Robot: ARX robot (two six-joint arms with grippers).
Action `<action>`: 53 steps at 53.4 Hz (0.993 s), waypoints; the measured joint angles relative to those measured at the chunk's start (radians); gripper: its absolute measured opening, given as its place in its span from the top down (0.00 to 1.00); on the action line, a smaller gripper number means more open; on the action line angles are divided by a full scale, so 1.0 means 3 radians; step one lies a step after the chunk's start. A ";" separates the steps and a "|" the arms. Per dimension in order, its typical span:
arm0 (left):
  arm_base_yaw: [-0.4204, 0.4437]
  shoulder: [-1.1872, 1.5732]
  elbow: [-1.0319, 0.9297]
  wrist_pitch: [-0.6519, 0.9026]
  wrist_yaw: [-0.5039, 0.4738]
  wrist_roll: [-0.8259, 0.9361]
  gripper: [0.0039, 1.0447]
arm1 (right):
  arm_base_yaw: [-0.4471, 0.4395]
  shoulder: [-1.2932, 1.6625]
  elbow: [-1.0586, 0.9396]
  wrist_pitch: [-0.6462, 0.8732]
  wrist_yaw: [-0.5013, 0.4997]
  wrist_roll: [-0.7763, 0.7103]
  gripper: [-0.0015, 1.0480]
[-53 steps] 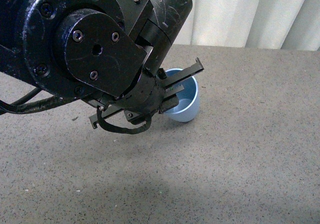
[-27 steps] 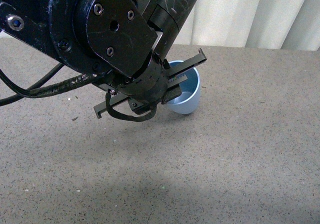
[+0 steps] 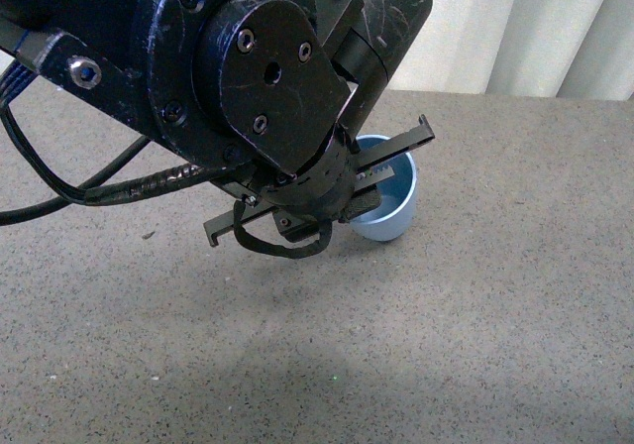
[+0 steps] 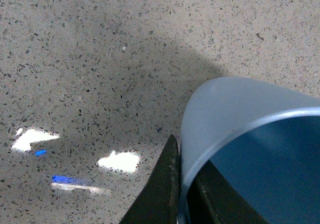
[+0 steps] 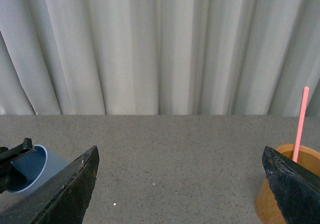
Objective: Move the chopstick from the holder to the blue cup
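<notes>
The light-blue cup [image 3: 392, 221] is tilted and held just above the speckled grey tabletop. My left gripper [image 3: 374, 184] is shut on its rim, with one finger [image 4: 162, 191] outside the wall and the other inside. The cup's wall fills the lower right of the left wrist view [image 4: 235, 109]. One coral-red chopstick [image 5: 300, 126] stands upright in a brown round holder [image 5: 263, 204], in the right wrist view only. My right gripper [image 5: 180, 194] is open and empty, and the holder is by one of its fingers [image 5: 292, 184]. The cup [image 5: 36, 170] lies beyond the other finger.
The large black left arm [image 3: 198, 77] and its cable [image 3: 129, 186] fill the upper left of the front view. A pale pleated curtain [image 5: 160, 49] hangs along the far edge of the table [image 3: 475, 345].
My left arm has shifted to the right, carrying the blue cup with it. The grip on the rim is unchanged.
</notes>
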 joint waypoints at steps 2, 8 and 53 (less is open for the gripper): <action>-0.0001 0.0000 0.0000 0.0000 0.0000 0.0000 0.97 | 0.0000 0.0000 0.0000 0.0000 0.0000 0.0000 0.09; -0.0004 0.0000 0.0006 -0.0008 0.0001 0.0001 0.97 | 0.0000 0.0000 0.0000 0.0000 0.0000 0.0000 0.09; -0.0015 0.0000 0.0149 -0.0056 -0.0011 0.0075 0.04 | 0.0000 0.0000 0.0000 0.0000 0.0000 0.0000 0.09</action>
